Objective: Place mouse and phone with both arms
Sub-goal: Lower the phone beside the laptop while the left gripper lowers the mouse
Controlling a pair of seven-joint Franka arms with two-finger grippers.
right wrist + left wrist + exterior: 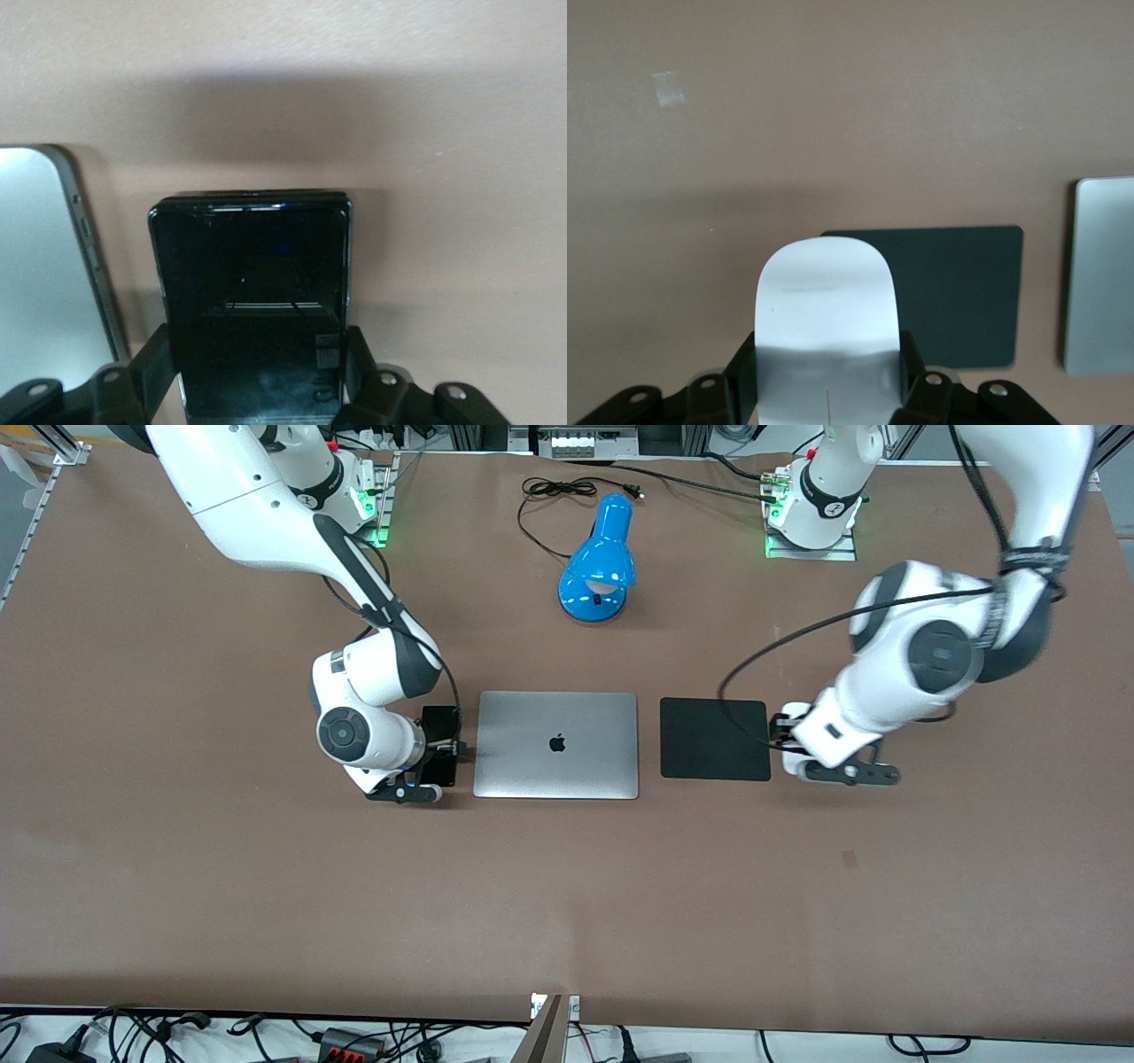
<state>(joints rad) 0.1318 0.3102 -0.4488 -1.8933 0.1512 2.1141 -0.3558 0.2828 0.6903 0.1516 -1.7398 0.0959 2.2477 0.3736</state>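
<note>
My left gripper is shut on the white mouse, with a finger against each side of it. In the front view this gripper is well above the table beside the black square pad, at the pad's edge toward the left arm's end, and the hand hides the mouse. My right gripper is shut on the black phone, gripping its long sides. In the front view this gripper holds the phone low beside the closed laptop, at the edge toward the right arm's end.
The silver laptop lies mid-table with the black pad beside it; both show in the left wrist view, pad and laptop. A blue desk lamp with a black cord lies farther from the front camera than the laptop.
</note>
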